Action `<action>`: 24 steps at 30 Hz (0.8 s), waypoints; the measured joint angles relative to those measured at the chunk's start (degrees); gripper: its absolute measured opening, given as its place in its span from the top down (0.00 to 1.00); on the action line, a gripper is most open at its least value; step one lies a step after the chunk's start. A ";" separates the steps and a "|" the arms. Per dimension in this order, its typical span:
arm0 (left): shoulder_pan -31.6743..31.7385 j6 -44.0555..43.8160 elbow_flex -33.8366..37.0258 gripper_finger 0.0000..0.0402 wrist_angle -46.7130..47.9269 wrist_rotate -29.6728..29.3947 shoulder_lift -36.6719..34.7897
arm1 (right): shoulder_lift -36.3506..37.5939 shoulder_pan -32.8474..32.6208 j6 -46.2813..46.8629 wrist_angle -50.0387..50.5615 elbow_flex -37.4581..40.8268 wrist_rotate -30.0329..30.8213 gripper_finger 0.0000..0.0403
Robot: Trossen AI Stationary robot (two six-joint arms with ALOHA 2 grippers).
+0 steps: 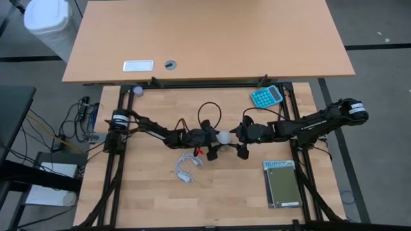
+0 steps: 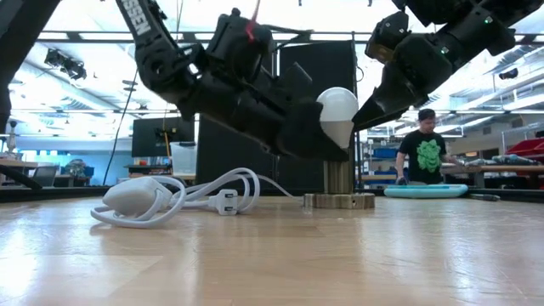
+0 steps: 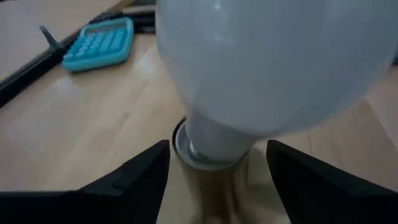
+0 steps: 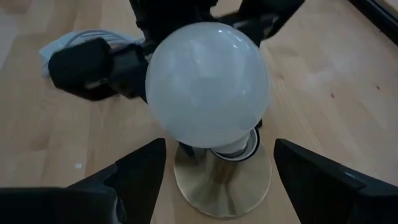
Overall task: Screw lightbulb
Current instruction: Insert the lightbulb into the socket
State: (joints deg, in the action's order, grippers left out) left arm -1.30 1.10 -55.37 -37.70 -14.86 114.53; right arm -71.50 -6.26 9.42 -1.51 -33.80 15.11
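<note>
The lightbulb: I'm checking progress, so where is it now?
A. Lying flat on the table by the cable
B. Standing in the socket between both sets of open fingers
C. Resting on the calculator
B: the lightbulb sits in the socket, with the right gripper and left gripper fingers spread either side, not touching it.

The lightbulb (image 3: 267, 68) fills the left wrist view, its top cut off by the edge, and its screw base is sunk out of sight in the socket (image 4: 222, 180). On the low view, the left gripper (image 2: 319, 136) covers the bulb's near flank. Behind, the person (image 2: 422, 155) is cut off at the waist by the table (image 2: 272, 255).
</note>
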 joint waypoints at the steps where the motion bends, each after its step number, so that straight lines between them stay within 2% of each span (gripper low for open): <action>1: 0.00 -0.06 0.00 0.32 0.88 -0.01 -0.31 | 0.00 0.00 -0.01 -0.03 0.00 0.00 0.26; 11: -1.36 -4.17 0.09 0.32 6.05 2.03 -1.44 | 1.19 -0.93 1.34 4.74 0.01 0.02 0.27; 17: -2.21 -2.94 0.13 0.32 11.01 -2.46 -5.25 | 2.92 -2.01 1.54 5.03 0.00 2.03 0.27; 24: -3.80 -3.01 0.15 0.32 13.12 -2.65 -8.25 | 3.34 -4.46 2.90 5.33 0.02 2.34 0.27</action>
State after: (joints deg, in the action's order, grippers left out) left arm -5.10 -1.91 -55.22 -24.58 -17.51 106.28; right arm -68.16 -10.72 12.32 3.81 -33.78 17.45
